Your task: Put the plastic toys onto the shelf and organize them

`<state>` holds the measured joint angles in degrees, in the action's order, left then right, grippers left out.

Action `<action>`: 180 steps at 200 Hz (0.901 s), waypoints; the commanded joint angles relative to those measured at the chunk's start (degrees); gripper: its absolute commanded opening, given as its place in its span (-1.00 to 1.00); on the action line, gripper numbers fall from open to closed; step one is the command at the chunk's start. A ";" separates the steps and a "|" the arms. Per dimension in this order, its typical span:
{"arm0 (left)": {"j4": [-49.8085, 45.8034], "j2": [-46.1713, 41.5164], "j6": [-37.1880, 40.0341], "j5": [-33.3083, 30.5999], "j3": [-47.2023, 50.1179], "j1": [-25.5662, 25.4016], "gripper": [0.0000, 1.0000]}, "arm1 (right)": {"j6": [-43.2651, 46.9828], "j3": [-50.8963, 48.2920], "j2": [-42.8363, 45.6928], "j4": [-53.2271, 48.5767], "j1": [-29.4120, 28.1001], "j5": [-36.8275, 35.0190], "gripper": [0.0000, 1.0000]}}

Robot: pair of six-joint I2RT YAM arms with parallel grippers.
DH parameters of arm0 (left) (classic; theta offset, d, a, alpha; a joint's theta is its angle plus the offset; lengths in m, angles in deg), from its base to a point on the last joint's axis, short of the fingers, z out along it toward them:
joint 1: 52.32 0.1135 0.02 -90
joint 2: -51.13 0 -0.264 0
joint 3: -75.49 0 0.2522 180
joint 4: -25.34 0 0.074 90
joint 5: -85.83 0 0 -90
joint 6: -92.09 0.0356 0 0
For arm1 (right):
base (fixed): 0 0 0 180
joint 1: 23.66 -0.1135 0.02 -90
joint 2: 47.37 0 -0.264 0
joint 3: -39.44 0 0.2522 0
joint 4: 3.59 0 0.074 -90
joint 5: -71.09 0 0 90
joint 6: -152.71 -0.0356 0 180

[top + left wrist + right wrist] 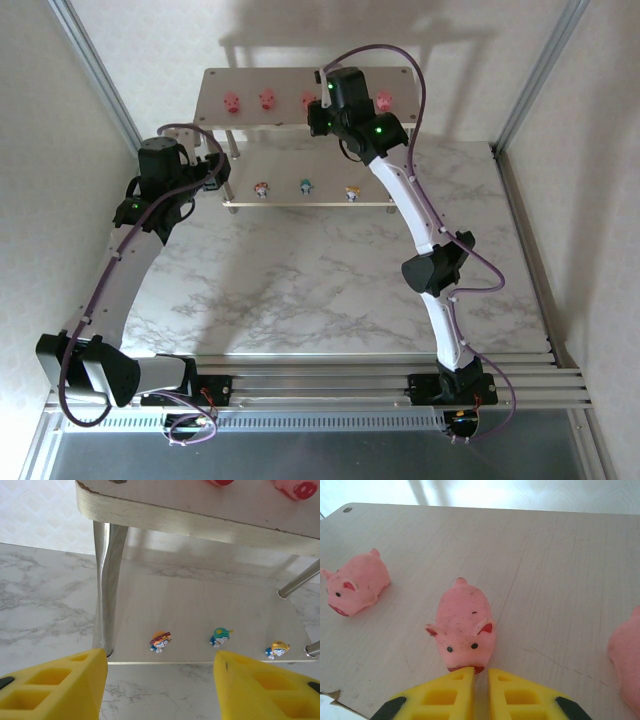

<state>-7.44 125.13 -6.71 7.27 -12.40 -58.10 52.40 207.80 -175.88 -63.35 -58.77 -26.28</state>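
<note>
Holding my right gripper (481, 672) nearly closed and empty at the snout of a pink pig (465, 625) atop the shelf (560, 570); my left gripper (160, 653) gapes wide, facing figurines (220, 636) on its lower board.

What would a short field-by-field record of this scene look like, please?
shelf: two tiers, at the far side of the table
upper board: pink pigs in a row, four in sight from above
lower board: three figurines in a row near its front edge
left gripper: open, empty, high in front of the lower board's left end
right gripper: nearly closed, nothing between its fingers, tips at the snout of one pig
</note>
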 commanded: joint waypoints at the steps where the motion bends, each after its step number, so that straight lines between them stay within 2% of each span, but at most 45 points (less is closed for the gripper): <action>1: 1.34 -0.33 0.03 1.30 -0.23 0.53 0.16 | -1.25 0.61 -0.79 0.47 -0.12 3.26 -0.72; 91: 0.94 -1.14 0.18 1.03 -0.23 0.51 0.16 | -2.26 0.70 -0.96 1.16 -0.07 7.40 -0.71; 150: 0.55 -2.09 0.18 0.70 0.12 0.51 0.17 | -3.35 0.44 -0.40 5.68 0.17 16.74 -0.69; 180: 0.33 -2.78 0.18 0.51 0.21 0.51 0.17 | -2.23 -1.34 3.81 8.48 0.30 18.17 -0.67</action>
<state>-7.53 124.30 -6.71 7.25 -12.40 -58.10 49.82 207.78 -175.84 -59.43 -58.72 -11.62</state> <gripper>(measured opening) 0.584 0.159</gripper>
